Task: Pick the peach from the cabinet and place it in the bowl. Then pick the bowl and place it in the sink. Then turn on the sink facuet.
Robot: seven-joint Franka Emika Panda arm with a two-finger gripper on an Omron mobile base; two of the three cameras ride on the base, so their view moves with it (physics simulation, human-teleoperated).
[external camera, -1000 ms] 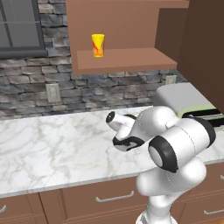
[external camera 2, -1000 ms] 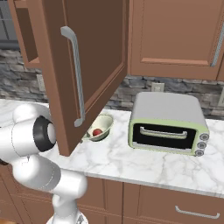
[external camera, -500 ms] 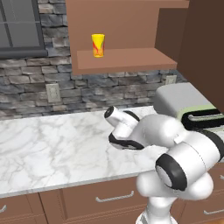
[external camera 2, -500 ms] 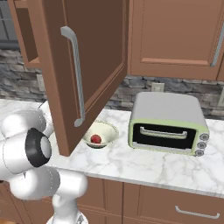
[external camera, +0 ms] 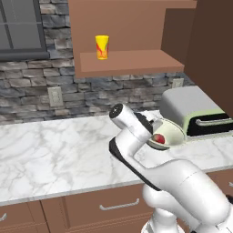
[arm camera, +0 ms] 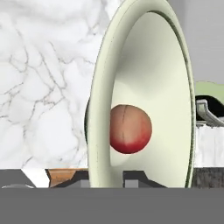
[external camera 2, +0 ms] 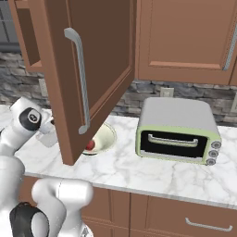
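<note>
Directly ahead of the gripper [arm camera: 107, 177] sits the bowl [arm camera: 144, 87], its near rim pinched between the two dark fingertips [arm camera: 81, 178], which are drawn close together. Peach [arm camera: 130, 128] rests inside the bowl, just beyond the fingertips. Bowl is held tilted above the marble counter [external camera: 54, 145], beside the toaster oven [external camera: 193, 111] and below the cabinet [external camera: 132, 61] shelf.
</note>
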